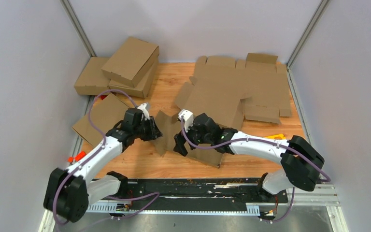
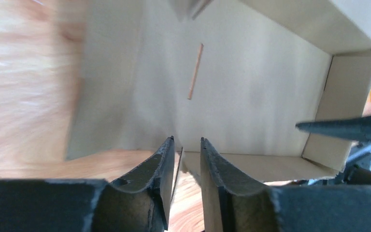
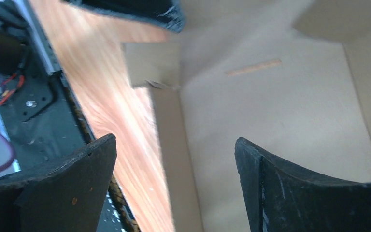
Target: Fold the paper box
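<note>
Robot arms: two, left arm (image 1: 94, 157) and right arm (image 1: 261, 145). Grippers: two, left gripper (image 2: 187, 144) and right gripper (image 3: 175, 140), two fingers each. Purple cables (image 1: 92, 111): two, one per arm. Half-folded paper box (image 1: 207, 157): one. Finished boxes (image 1: 130, 60): three, heaped at back left. Lone flat sheet (image 1: 99, 123): one, at left. Sheet pile (image 1: 251, 92) at back right: at least two overlapping, exact number unclear. Small orange-red thing (image 1: 77, 156): one. Yellow thing (image 1: 275, 137): one. Wooden table (image 1: 251, 164): one.
</note>
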Available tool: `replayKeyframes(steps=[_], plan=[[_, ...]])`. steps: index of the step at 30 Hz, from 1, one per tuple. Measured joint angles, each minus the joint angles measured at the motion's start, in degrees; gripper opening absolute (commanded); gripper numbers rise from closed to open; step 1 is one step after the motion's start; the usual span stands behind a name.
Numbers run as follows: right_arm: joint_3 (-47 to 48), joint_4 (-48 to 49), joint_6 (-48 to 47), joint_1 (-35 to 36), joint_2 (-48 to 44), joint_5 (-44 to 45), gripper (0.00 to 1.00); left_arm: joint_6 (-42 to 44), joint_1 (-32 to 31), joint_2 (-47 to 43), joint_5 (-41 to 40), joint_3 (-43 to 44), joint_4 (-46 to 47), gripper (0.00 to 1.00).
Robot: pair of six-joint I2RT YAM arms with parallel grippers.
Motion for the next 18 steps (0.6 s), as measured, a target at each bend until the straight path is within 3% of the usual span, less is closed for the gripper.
replayKeyframes(steps=[8, 13, 18], plan=[[11.6, -3.4, -3.3, 10.2, 5.9, 5.4, 0.94, 7.3, 11.9, -13.0, -5.2, 7.8, -11.5, 0.74], [21.4, -7.8, -4.9, 13.5, 15.2, 11.0, 0.95, 9.3, 20.8, -9.6, -1.3, 8.1, -13.0, 0.78], [26.2, -11.8, -5.0, 13.7, 22.2, 15.0, 0.93, 8.8, 22.2, -5.0, 1.6, 6.4, -11.6, 0.77]])
